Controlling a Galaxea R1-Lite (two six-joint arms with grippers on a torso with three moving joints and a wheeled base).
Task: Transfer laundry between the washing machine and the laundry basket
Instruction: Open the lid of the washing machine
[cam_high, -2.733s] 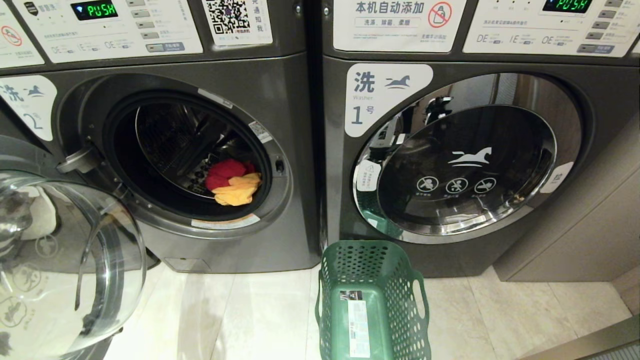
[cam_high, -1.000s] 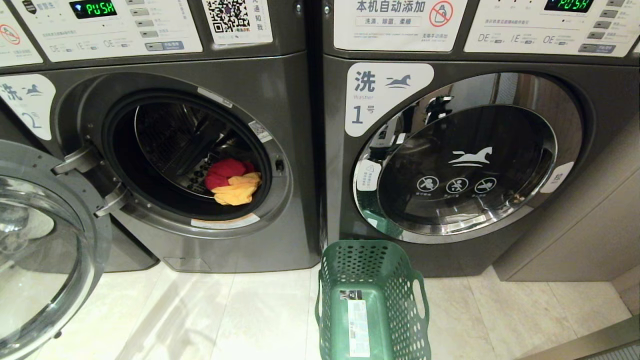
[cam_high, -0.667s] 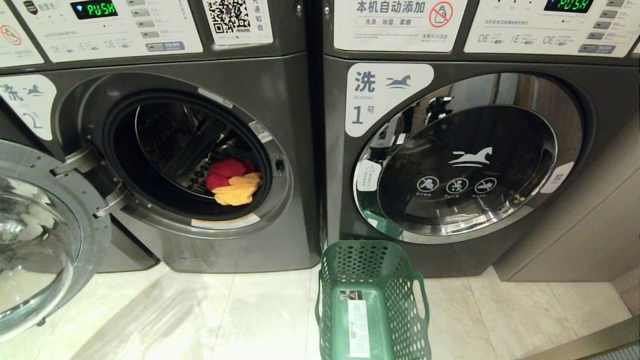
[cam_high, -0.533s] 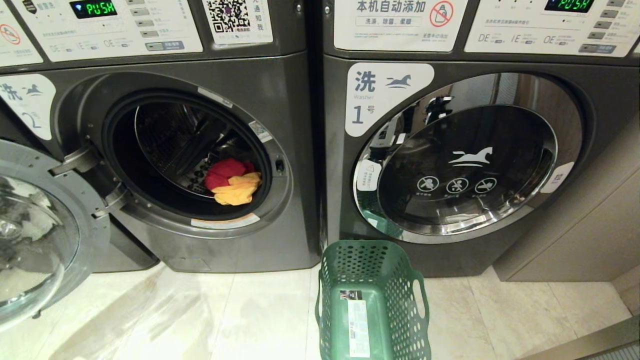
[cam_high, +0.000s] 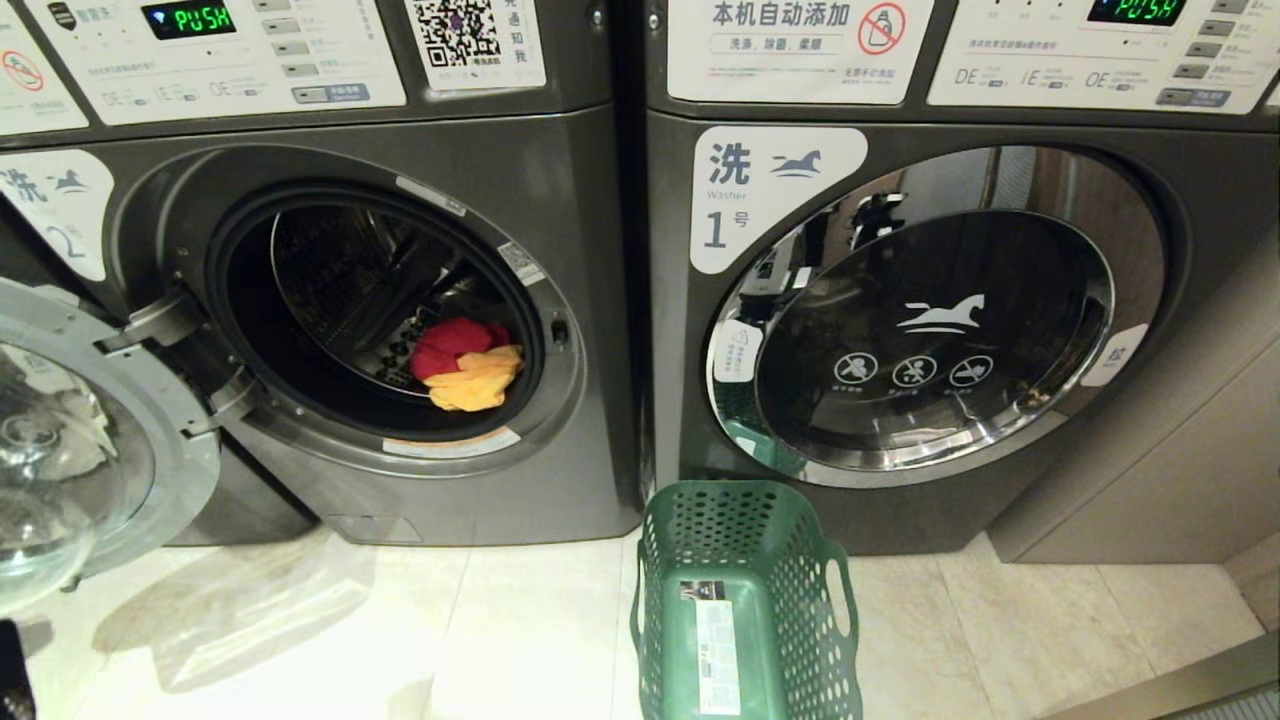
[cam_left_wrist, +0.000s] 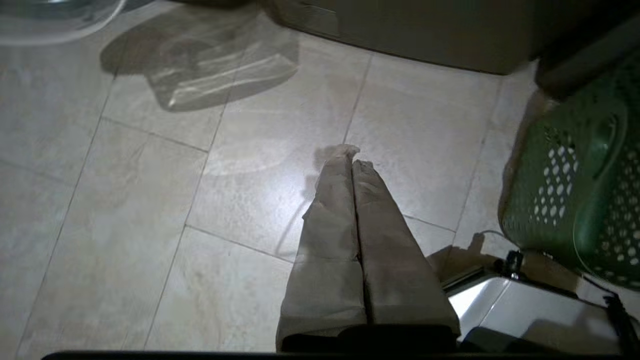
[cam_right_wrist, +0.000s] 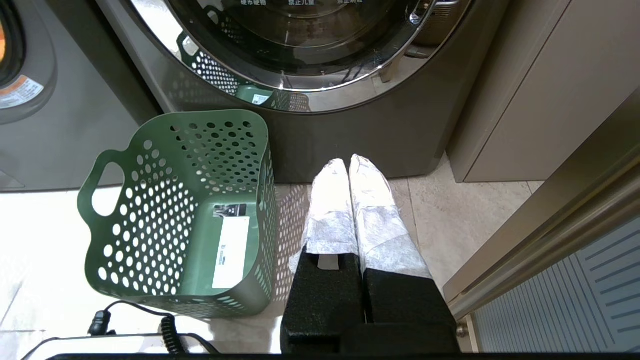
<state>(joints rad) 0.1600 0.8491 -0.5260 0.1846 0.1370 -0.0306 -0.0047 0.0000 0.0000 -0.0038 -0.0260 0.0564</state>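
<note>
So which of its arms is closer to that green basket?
The right. The right gripper hangs shut just beside the basket, on its right side. The left gripper, also shut, hangs over bare floor with tiles between it and the basket.

A self-service laundry room: numbered front-loading washers (cam_high: 560, 300) side by side, payment QR sticker (cam_high: 470, 40), instruction panels (cam_high: 795, 50), tiled floor (cam_high: 520, 640).

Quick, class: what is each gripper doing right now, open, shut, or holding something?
Left gripper: shut, empty, over the floor.
Right gripper: shut, empty, beside the laundry basket.
</note>
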